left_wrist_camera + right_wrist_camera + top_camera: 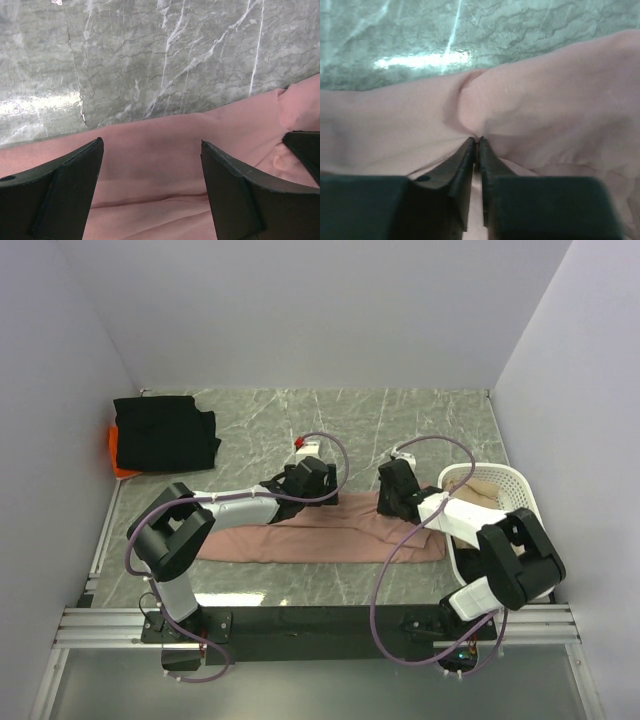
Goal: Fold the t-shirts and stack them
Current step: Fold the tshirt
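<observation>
A dusty-pink t-shirt (300,538) lies stretched in a long, rumpled band across the table in front of the arm bases. My left gripper (318,492) hovers over its far edge, open, with bare pink cloth (165,150) between the wide-apart fingers (75,185). My right gripper (392,502) sits on the shirt's right part and is shut on a pinched-up fold of the pink cloth (545,100). The fold bunches at its fingertips (476,141). A folded black t-shirt (165,432) lies at the back left on top of an orange one (122,455).
A white mesh laundry basket (520,490) stands at the right edge beside the right arm, with pale cloth (482,496) inside. Grey marble tabletop (400,425) extends to the back wall.
</observation>
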Robot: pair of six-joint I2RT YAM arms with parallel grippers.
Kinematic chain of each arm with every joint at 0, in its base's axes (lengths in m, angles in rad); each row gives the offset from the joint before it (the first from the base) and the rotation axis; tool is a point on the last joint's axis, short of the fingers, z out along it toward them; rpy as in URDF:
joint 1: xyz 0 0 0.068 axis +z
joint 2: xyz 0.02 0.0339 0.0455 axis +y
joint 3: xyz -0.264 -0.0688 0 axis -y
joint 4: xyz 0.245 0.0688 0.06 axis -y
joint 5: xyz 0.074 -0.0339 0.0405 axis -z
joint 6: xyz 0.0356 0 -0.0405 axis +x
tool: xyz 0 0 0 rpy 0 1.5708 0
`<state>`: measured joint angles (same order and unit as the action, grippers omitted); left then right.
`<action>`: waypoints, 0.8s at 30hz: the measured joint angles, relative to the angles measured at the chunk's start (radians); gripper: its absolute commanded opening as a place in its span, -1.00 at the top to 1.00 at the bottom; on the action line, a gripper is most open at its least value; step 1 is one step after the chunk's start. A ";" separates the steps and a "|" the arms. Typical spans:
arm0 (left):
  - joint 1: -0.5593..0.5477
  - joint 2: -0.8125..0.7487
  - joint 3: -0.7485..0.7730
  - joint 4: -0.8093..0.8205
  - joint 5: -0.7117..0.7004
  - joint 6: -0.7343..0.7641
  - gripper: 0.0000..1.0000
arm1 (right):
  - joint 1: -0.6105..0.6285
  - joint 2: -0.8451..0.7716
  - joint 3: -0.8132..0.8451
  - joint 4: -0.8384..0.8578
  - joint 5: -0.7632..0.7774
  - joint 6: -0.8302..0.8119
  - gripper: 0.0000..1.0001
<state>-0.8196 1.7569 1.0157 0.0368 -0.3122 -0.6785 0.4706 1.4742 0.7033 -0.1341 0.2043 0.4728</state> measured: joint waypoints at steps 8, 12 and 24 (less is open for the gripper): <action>0.000 0.000 0.000 -0.004 -0.005 0.000 -0.68 | 0.041 -0.134 -0.014 -0.053 0.015 0.026 1.00; 0.000 0.000 0.000 -0.004 -0.007 0.001 -0.69 | 0.087 -0.210 -0.038 -0.097 0.021 0.047 1.00; -0.004 0.000 0.018 -0.004 -0.003 0.002 -0.69 | 0.203 -0.408 -0.108 -0.245 0.020 0.149 0.89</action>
<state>-0.8234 1.7569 1.0336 0.0326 -0.3153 -0.6769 0.6731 1.0664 0.5957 -0.3790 0.2241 0.6220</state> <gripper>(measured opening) 0.843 0.028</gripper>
